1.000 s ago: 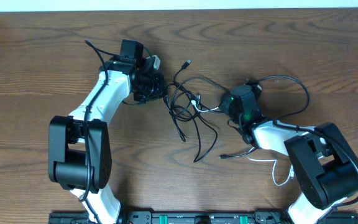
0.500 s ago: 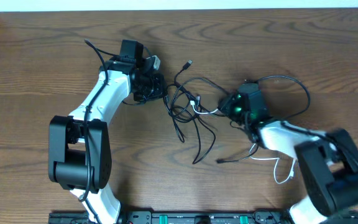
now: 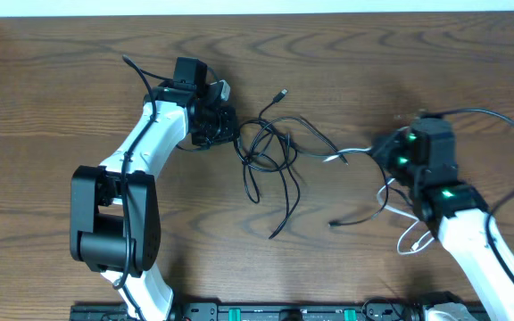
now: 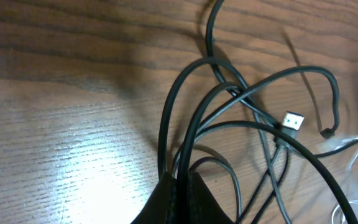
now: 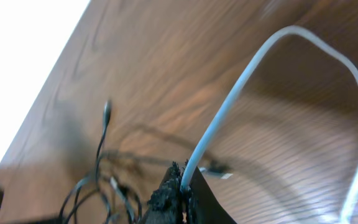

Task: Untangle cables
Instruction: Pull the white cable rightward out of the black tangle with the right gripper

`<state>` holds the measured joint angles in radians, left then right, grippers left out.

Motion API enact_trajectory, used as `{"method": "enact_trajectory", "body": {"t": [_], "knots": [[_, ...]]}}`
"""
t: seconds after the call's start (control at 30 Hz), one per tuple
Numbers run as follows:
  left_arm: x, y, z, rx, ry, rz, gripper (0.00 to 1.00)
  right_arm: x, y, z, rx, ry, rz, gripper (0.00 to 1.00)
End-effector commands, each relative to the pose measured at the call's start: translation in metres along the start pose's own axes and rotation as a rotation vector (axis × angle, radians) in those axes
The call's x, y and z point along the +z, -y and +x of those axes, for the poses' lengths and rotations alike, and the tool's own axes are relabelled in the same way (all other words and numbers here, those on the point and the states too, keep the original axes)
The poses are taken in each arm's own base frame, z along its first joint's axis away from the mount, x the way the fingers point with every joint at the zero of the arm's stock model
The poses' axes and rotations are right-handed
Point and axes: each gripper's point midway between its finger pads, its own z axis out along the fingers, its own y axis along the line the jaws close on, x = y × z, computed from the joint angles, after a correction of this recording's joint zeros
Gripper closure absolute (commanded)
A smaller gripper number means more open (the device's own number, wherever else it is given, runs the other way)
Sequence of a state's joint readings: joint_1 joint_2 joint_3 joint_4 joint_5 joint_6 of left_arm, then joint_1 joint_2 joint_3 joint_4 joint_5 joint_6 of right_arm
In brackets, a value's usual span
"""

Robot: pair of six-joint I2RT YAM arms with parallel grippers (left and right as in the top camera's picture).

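A tangle of thin black cables (image 3: 270,143) lies on the wooden table, centre left. My left gripper (image 3: 230,134) is at the tangle's left edge. In the left wrist view it (image 4: 182,196) is shut on several black cable strands (image 4: 173,124), and a silver plug (image 4: 293,122) lies beyond. My right gripper (image 3: 385,154) is to the right of the tangle. In the right wrist view it (image 5: 180,190) is shut on the white cable (image 5: 229,118). That white cable (image 3: 332,159) stretches from the tangle towards the right gripper.
Loose black cable ends trail toward the front (image 3: 279,223) and front right (image 3: 337,221). A white loop (image 3: 410,242) lies beside the right arm. The thicker arm cable arcs at the right (image 3: 498,120). The table's far edge (image 3: 257,12) runs along the top.
My right arm has swung well to the right, drawing the white cable out of the tangle. The tangle has stretched slightly right. The left arm has stayed put.
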<state>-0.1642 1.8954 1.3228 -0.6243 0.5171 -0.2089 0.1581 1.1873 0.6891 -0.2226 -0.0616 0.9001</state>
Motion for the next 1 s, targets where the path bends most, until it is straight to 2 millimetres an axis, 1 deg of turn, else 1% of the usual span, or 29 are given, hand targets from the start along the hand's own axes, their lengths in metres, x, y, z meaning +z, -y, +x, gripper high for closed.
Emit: {"method": "enact_trajectory", "body": {"t": [0.0,0.13,0.27,0.4,0.43,0.53,0.57,0.6,0.63,0.67,0.7,0.73,0.77,0.8,0.9,0.93,0.97], "knots": [[-0.009,0.005,-0.007,0.026,0.031,-0.004,0.92,-0.017,0.015,-0.034,-0.02,0.16,0.08,0.99],[-0.009,0.005,-0.007,0.024,0.029,-0.005,0.92,-0.029,0.031,-0.053,-0.015,0.235,0.139,0.99],[-0.009,0.005,-0.007,0.025,0.029,-0.005,0.92,-0.029,0.041,-0.049,-0.001,0.206,0.167,0.99],[-0.009,0.005,-0.007,0.024,0.029,-0.005,0.92,-0.029,0.052,-0.038,-0.001,0.158,0.209,0.99],[-0.009,0.005,-0.007,0.024,0.029,-0.005,0.92,-0.029,0.057,-0.033,0.0,0.139,0.229,0.96],[-0.009,0.005,-0.006,0.024,0.028,-0.005,0.92,-0.031,0.069,-0.022,0.006,0.093,0.281,0.97],[-0.009,0.005,-0.006,0.024,0.028,-0.005,0.92,-0.032,0.074,-0.017,0.009,0.073,0.299,0.95],[-0.009,0.005,-0.007,0.024,0.029,-0.005,0.92,-0.033,0.079,-0.009,0.011,0.036,0.317,0.87],[-0.009,0.005,-0.007,0.024,0.029,-0.005,0.92,-0.034,0.082,-0.001,0.014,0.003,0.328,0.84],[-0.009,0.005,-0.007,0.024,0.029,-0.005,0.92,-0.035,0.085,0.005,0.016,-0.026,0.336,0.87],[-0.009,0.005,-0.007,0.024,0.029,-0.005,0.92,-0.036,0.088,0.009,0.021,-0.046,0.351,0.91],[-0.009,0.005,-0.007,0.024,0.029,-0.005,0.92,-0.037,0.091,0.013,0.022,-0.059,0.361,0.91],[-0.009,0.005,-0.006,0.024,0.028,-0.005,0.92,-0.04,0.095,0.018,0.024,-0.083,0.38,0.88],[-0.009,0.005,-0.006,0.024,0.028,-0.005,0.92,-0.041,0.098,0.022,0.027,-0.102,0.391,0.78],[-0.009,0.005,-0.006,0.024,0.028,-0.005,0.92,-0.046,0.104,0.036,0.035,-0.165,0.417,0.36],[-0.009,0.005,-0.006,0.024,0.028,-0.005,0.92,-0.047,0.106,0.039,0.037,-0.181,0.423,0.31],[-0.009,0.005,-0.006,0.024,0.028,-0.005,0.92,-0.05,0.107,0.046,0.031,-0.213,0.428,0.16]]}}
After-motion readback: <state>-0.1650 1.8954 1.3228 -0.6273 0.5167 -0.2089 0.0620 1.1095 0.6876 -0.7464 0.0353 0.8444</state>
